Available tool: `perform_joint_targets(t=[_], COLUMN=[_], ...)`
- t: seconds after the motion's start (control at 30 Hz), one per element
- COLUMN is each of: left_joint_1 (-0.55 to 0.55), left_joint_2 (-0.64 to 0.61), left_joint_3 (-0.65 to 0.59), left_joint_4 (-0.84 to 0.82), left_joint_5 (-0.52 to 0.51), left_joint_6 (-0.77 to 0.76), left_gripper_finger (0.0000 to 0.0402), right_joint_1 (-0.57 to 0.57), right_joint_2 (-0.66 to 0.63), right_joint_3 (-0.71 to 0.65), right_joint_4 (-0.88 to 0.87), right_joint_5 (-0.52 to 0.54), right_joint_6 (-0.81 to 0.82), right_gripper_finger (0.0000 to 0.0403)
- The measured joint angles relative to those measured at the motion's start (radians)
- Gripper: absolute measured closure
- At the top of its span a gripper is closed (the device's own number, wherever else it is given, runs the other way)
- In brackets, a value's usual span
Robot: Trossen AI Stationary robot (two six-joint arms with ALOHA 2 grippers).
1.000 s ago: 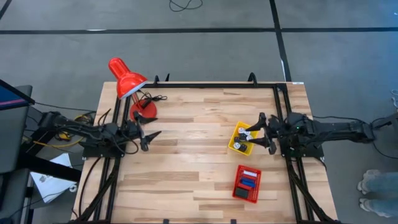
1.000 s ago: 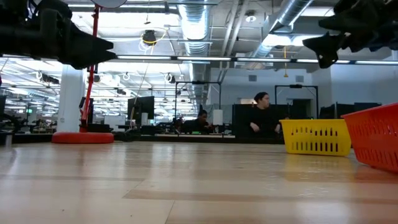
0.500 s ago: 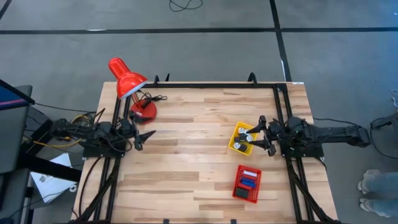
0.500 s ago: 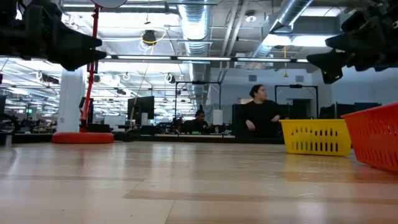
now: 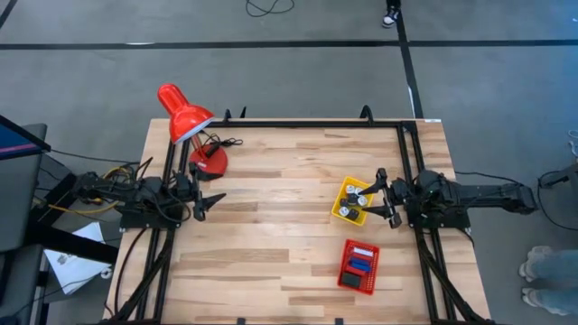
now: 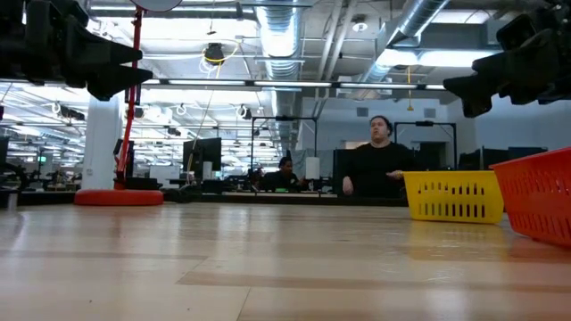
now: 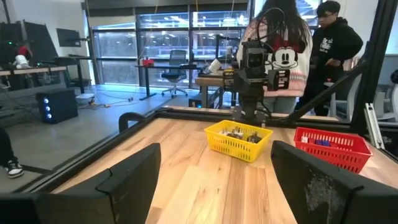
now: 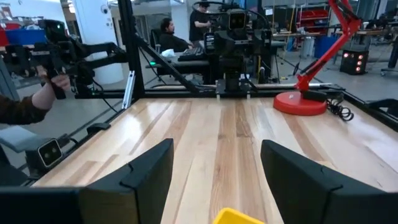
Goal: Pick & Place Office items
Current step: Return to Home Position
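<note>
Your left gripper [image 5: 206,200] is parked at the table's [image 5: 271,226] left edge. Your right gripper [image 5: 370,200] hangs at the right edge, raised just beside the yellow tray [image 5: 336,209]. Both wrist views show the fingers spread wide with nothing between them, which suits a resting pose with nothing left to carry. The office items [image 5: 352,213] lie sorted in the two containers: dark and pale pieces in the yellow tray, blue, white and dark ones in the red basket [image 5: 346,262] nearby. No loose piece shows on the bare wood, though something tiny could escape you from above. The red lamp [image 5: 185,113] stands at the far left corner, clear of both arms.
</note>
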Motion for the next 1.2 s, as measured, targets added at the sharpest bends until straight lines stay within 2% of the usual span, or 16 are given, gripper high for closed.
perform_joint_targets(t=[0.17,0.4,1.2], left_joint_1=[0.0,0.0,0.0], left_joint_2=[0.0,0.0,0.0], left_joint_3=[0.0,0.0,0.0], left_joint_4=[0.003,0.004,0.007], left_joint_5=[0.0,-0.001,-0.001], left_joint_6=[0.002,0.002,0.002], left_gripper_finger=[0.0101,0.0101,0.0101], right_joint_1=[-0.001,-0.015,-0.015], right_joint_2=[-0.044,-0.161,-0.17], right_joint_3=[0.0,-0.001,-0.002], right_joint_4=[0.004,-0.095,-0.096], right_joint_5=[0.0,0.001,0.004], right_joint_6=[-0.001,-0.023,-0.011], right_gripper_finger=[0.0168,0.0168,0.0168])
